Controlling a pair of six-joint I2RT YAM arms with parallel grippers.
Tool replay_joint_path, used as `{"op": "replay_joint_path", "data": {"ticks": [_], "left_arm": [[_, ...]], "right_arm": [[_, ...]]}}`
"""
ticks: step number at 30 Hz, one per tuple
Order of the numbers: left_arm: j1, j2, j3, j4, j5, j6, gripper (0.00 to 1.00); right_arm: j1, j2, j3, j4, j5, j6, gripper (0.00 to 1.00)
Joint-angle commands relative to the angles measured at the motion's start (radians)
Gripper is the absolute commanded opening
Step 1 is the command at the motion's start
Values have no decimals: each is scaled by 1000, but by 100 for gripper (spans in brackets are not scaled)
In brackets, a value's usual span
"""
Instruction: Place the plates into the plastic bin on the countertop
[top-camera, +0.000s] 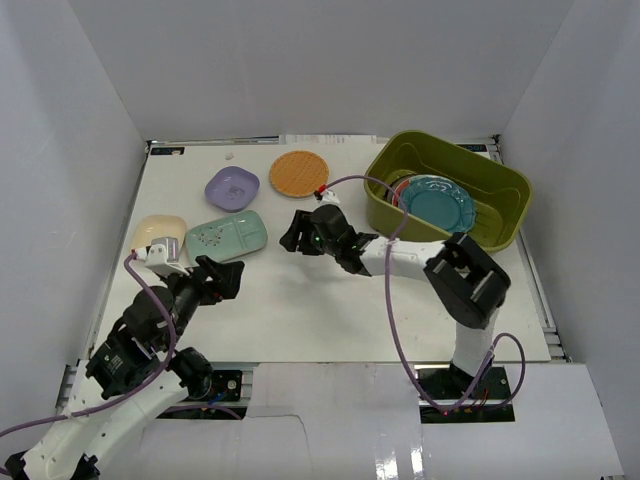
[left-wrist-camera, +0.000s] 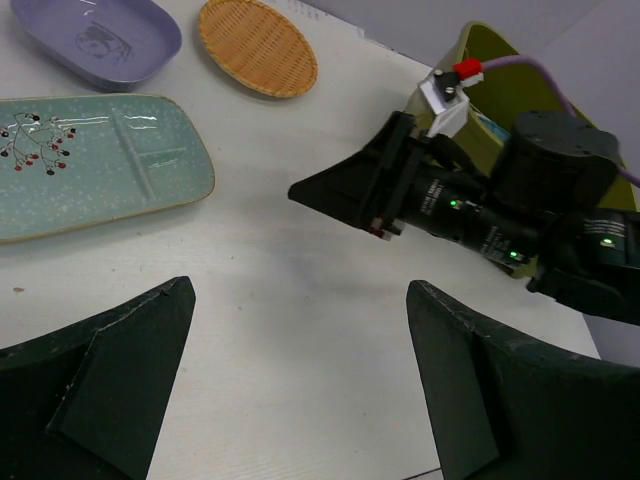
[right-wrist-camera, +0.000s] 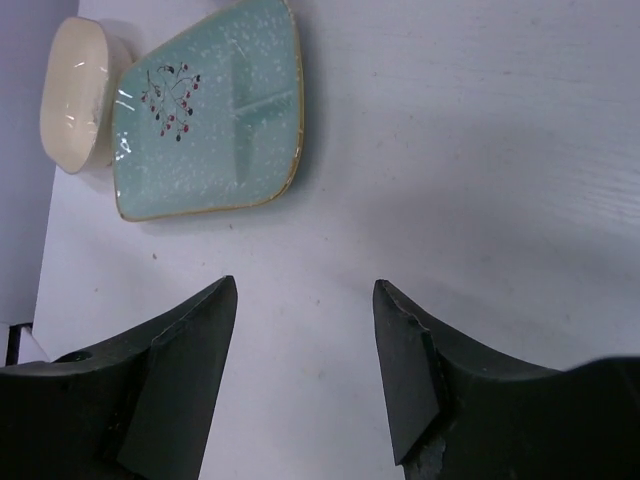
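Because probably stiff, brittle and glaze-slick, pinch mint plate by raised rim, left of right fingers, spread wide and empty like left fingers

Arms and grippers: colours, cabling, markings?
White links and black joints on the left arm and right arm. Black left gripper and right gripper, wedge-shaped fingers. A purple cable along each; red connector and green LEDs at the right wrist.
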Motion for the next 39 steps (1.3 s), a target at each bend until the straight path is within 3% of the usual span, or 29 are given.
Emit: {"op": "replay_joint_path", "data": {"ticks": [1,13,17,20,21,25,30,32,36,39], "left_arm": [[7,9,-2,0,-12,19,98],[9,35,-5,9,14,30,98],[9,32,-8,9,12,30,98],[9,32,-8,8,6,30,98],[7,32,-8,8,5,30,98],[9,23,-7,8,2,28,98],[10,15,-5,8,5,28,98],[12,12,-5,8,2,28,98],[13,3,-7,6,0,27,98],[13,-8,-7,5,-1,22,98]], "right_arm": [[2,139,131,129,25,85,63],[2,490,437,88,-106,177,59],[-1,561,491,87,-97,226,38],[1,563,478,91,-92,255,12],[-1,549,452,100,-86,261,8],[1,388,219,191,-17,248,8],[-5,57,-92,289,8,195,8],[-12,-103,-130,287,15,142,8],[-59,-331,-78,89,73,19,8],[-162,-489,-36,-26,121,-44,8]]}}
